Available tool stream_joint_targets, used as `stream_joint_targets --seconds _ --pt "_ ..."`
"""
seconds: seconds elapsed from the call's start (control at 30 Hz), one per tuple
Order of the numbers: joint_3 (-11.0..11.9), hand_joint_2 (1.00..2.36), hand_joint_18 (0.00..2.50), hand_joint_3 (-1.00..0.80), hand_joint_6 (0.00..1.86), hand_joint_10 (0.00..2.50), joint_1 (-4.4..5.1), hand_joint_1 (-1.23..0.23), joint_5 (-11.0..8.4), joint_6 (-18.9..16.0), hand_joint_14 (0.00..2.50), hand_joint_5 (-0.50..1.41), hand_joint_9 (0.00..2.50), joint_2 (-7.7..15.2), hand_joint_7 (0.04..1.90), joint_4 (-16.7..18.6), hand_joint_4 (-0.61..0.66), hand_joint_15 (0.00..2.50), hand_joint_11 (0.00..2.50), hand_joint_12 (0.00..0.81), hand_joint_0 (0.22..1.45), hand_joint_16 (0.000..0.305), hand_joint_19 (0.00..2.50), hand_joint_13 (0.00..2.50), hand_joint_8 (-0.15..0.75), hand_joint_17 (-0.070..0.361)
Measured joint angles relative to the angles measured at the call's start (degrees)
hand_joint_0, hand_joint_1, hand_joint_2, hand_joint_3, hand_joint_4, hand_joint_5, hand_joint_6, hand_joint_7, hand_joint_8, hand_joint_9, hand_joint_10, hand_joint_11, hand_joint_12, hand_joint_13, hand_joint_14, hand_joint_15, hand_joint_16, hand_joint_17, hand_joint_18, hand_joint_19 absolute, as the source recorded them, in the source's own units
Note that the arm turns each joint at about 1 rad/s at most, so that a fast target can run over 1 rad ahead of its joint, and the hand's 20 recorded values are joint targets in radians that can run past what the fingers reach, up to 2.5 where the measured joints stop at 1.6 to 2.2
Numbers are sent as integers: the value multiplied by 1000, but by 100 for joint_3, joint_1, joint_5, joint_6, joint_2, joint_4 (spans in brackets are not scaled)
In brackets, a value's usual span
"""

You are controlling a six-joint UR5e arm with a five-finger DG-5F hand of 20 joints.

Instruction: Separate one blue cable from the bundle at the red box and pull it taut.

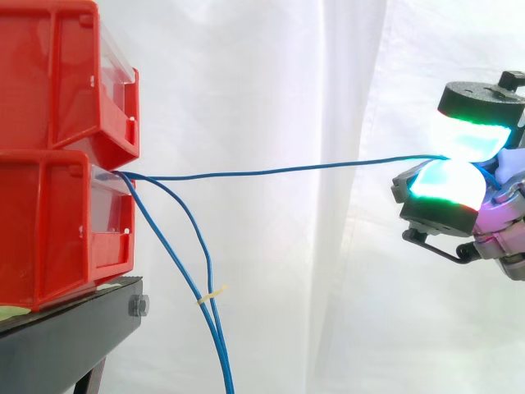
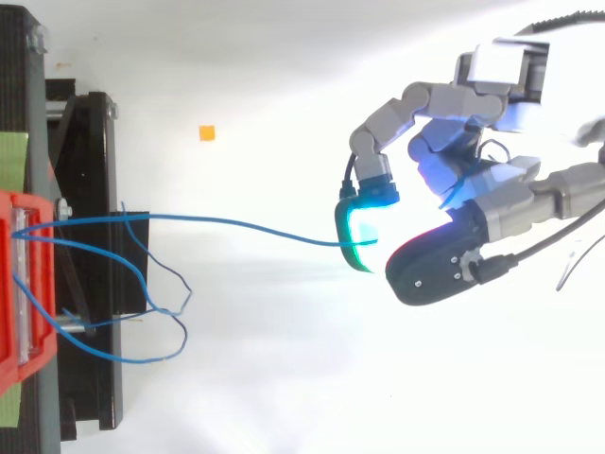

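Before a white curtain (image 1: 328, 82), the hand (image 2: 492, 189) pinches one blue cable (image 1: 271, 171) between curled fingertips (image 1: 447, 182). The cable runs nearly straight from the lower red bin (image 1: 57, 222) on the black stand (image 1: 66, 336). Other cables (image 1: 205, 287) hang down.

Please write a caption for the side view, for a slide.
The hand pinches one blue cable, stretched almost straight from the red box.

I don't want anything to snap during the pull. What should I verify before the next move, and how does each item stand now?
1. Hand pinches one blue cable between its pads: ok.
2. That cable is clear of the two hanging cables: ok.
3. Cable taut: not ok, it bows slightly.
4. Lower red bin rests on the black stand: ok.
5. Cable's fixing inside the bin: cannot tell.
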State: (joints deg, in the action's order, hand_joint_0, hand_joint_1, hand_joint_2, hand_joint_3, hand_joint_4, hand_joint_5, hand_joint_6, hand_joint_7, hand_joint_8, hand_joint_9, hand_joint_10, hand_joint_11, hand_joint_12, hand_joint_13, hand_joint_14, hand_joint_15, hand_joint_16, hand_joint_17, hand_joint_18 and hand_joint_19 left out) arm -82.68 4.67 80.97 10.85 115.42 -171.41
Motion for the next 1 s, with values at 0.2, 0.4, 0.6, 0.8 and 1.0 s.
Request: stream_joint_targets --seconds 0.2,0.4,0.6,0.8,1.0 --pt "-2 1022 1498 -54 889 2405 6 -754 -11 185 2500 -124 722 -2 1137 2 29 1278 1394 431 653 54 1673 947 407 121" --pt "-5 1022 1500 -55 887 2376 7 -755 -19 213 2500 -125 743 -2 1154 4 30 1294 1414 431 654 52 1680 950 406 117" --pt "-5 1023 1504 -58 887 2372 7 -756 -19 216 2500 -125 751 -2 1147 7 31 1291 1436 431 655 53 1686 957 404 118" --pt "-5 1023 1507 -57 886 2381 7 -756 -20 216 2500 -125 754 -2 1149 9 31 1300 1433 428 655 53 1679 958 401 118" --pt "-5 1022 1508 -61 883 2395 7 -767 -20 216 2500 -123 760 -2 1149 11 27 1292 1435 434 662 55 1685 965 400 123"
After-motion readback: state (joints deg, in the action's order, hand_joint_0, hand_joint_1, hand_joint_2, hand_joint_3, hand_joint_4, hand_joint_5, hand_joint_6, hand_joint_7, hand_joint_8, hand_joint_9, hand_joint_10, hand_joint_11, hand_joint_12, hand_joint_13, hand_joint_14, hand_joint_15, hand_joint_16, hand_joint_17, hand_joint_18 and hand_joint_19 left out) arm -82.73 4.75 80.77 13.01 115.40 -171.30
